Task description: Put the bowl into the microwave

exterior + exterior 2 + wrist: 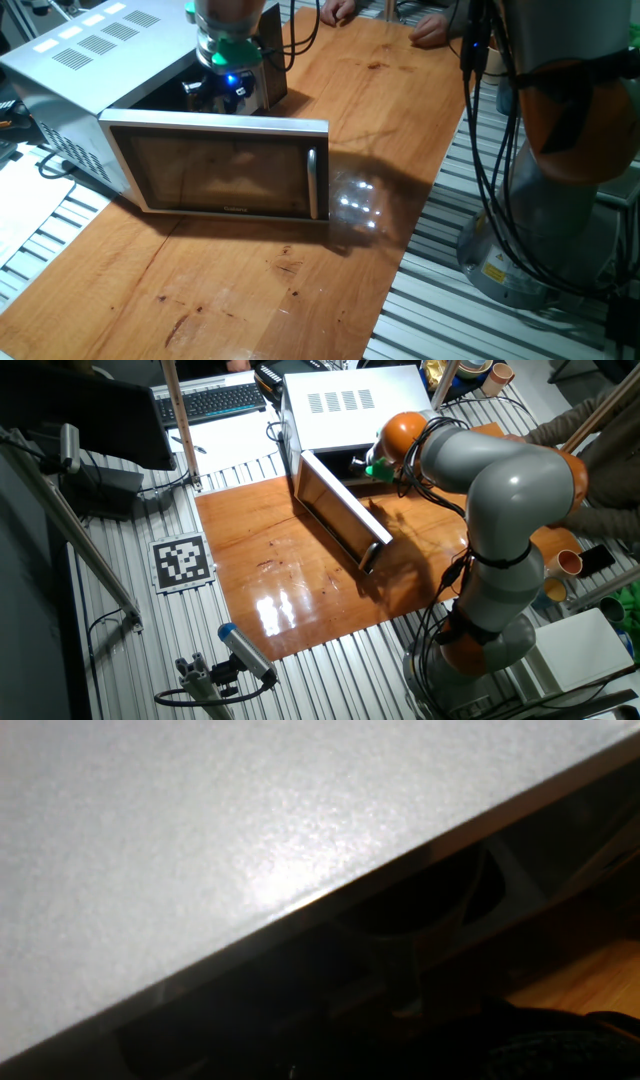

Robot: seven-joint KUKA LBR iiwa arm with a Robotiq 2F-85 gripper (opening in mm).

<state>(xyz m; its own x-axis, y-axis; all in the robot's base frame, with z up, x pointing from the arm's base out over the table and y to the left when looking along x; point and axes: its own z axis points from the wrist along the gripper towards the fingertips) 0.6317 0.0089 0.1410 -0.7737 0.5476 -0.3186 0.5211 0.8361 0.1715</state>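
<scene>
Your hand (pixel 215 92) is down at the mouth of the microwave (pixel 100 45), just behind the open door (pixel 225 168). From one fixed view you see only its dark body with a blue light and the green ring above it. Its fingers are lost in the shadow of the cavity, so you cannot tell whether they are spread or pressed together, nor whether they pinch anything. From the other fixed view the arm (pixel 500 490) bends over the worktop (pixel 260 550) and hides most of the hand; only the green ring and a bit of the metal gripper show beside the oven opening.

The hand view gives you a broad pale grey surface (pixel 220 840) across the upper left, cut by a dark slanting edge, with blurred dark shapes below it and a sliver of orange wood at the lower right. You cannot make out the fingers there either.

The bowl cannot be picked out in any view; if it is at the hand, the dark cavity hides it.

Counted: one microwave, with its one door swung about halfway out and a vertical silver handle (pixel 312 180) at its free end; one arm; one hand. On the worktop, glare patches sit just beside the door's free end. Off the wood, one checkered marker tag (pixel 181 561) lies on the slatted metal, and one keyboard (pixel 215 400) sits to the left of the microwave.
</scene>
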